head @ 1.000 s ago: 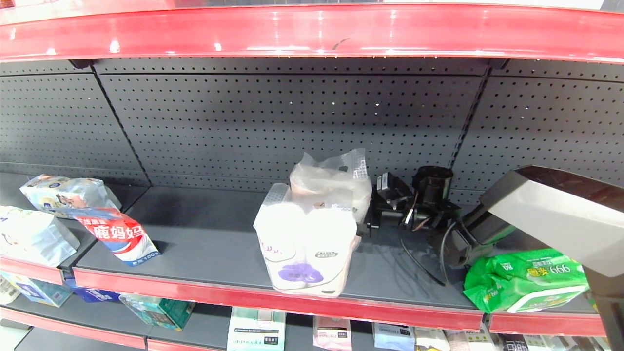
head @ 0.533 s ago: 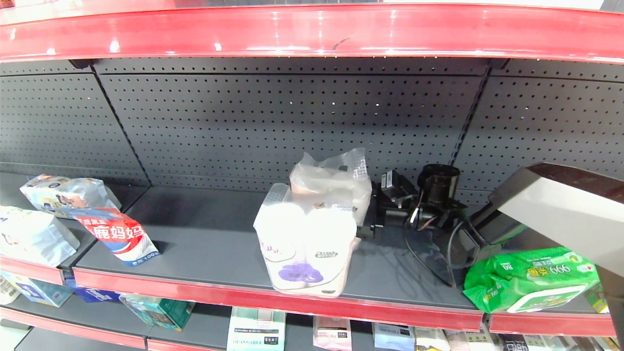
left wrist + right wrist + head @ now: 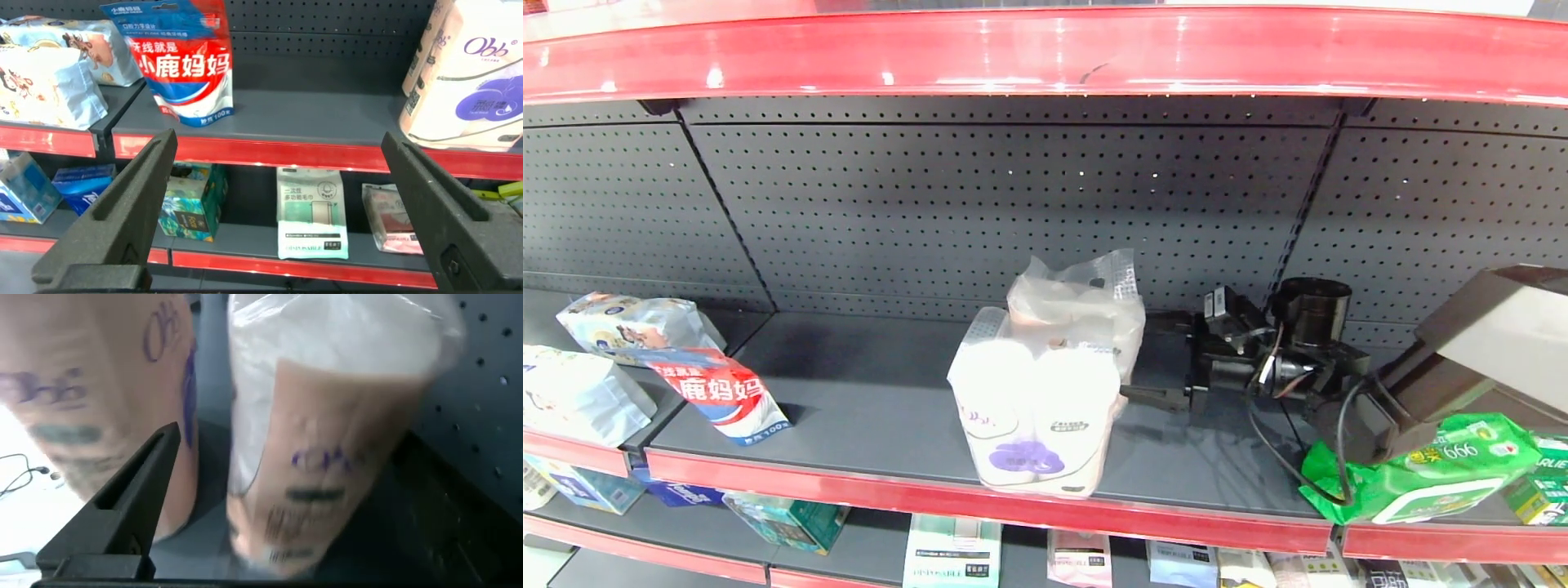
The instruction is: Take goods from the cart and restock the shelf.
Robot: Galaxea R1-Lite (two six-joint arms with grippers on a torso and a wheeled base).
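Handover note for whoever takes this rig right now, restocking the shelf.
Left gripper: open, empty, facing the shelf front.
Right gripper: open on the shelf beside the rear roll pack, not clamping it.
Front roll pack stands before it, mid-shelf; green wipes pack at right.
Done: both roll packs shelved.
Left: likely fetch more from the cart.

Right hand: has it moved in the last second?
Yes. The right hand has drawn back toward the robot's right, away from the rear tissue pack.
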